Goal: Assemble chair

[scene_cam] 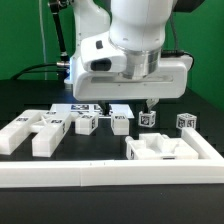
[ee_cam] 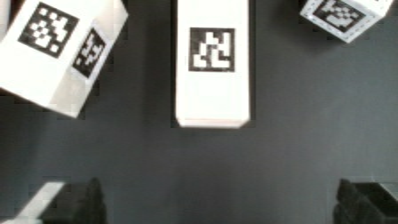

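You look to be at the pick-up stage: the tool (scene_cam: 146, 103) hangs spread and empty above the row of chair parts (scene_cam: 120, 120), a tagged bar (ee_cam: 214, 62) centred on its gap. Next, descend squarely and close. A slab (ee_cam: 63, 50) and a cube (ee_cam: 338, 15) flank it nearby. In the exterior view, bare worktop (scene_cam: 100, 150) lies at 7 o'clock and the border rail (scene_cam: 100, 176) at 6.

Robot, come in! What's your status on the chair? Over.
Gripper open, empty. White plastic tagged chair bar lies loose on black table, untouched. Neighbouring white tagged blocks lie apart from it.
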